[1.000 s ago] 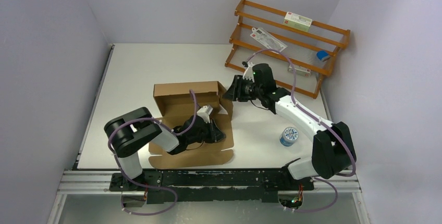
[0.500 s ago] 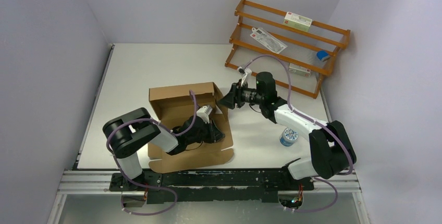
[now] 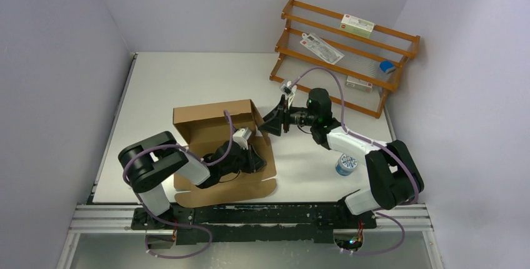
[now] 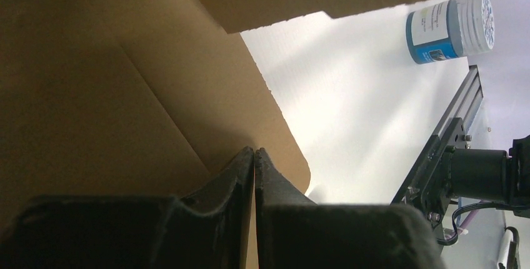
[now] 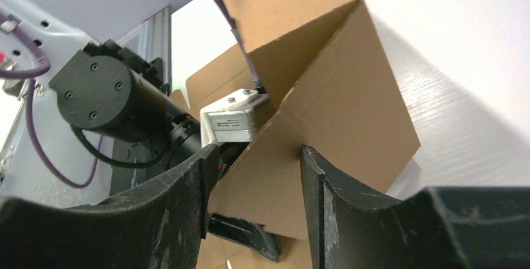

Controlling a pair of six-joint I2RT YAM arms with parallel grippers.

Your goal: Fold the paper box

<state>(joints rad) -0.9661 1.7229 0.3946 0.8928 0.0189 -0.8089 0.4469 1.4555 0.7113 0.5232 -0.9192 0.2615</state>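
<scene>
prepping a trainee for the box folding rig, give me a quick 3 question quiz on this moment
1. True or false: the right jaws are shut tight on a flap of the paper box.
2. Where is the blue-and-white tin? A: inside the paper box. B: standing on the table. C: held in the right jaws.
3. Fill in: the ____ jaws are shut and sit low inside the paper box.

Key: 1 false, the right jaws are open with a flap in the gap. 2 B. 3 left, the left jaws.
</scene>
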